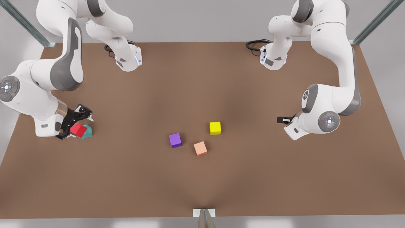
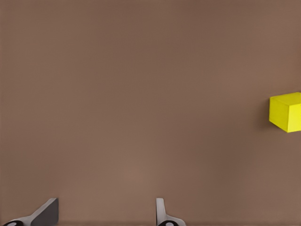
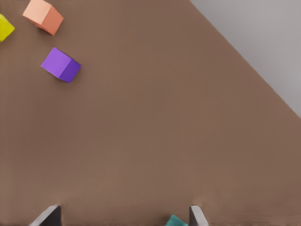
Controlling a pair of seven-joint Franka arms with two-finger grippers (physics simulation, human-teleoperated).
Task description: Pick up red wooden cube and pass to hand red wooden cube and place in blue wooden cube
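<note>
The red wooden cube (image 1: pixel 78 129) sits tilted at the front view's left, leaning on the teal blue wooden cube (image 1: pixel 87 132) and touching it. My right gripper (image 1: pixel 76 126) straddles the red cube low over the table. The right wrist view shows this gripper (image 3: pixel 122 219) open, its fingers wide apart, with a corner of the blue cube (image 3: pixel 176 221) beside one finger. My left gripper (image 1: pixel 283 120) waits at the front view's right, above the table. In the left wrist view that gripper (image 2: pixel 106 216) is open with bare table between its fingers.
A yellow cube (image 1: pixel 215 128), a purple cube (image 1: pixel 175 140) and a salmon-orange cube (image 1: pixel 200 148) lie near the middle of the brown table (image 1: pixel 202 82). The table's edge runs close to the right gripper, at the front view's left.
</note>
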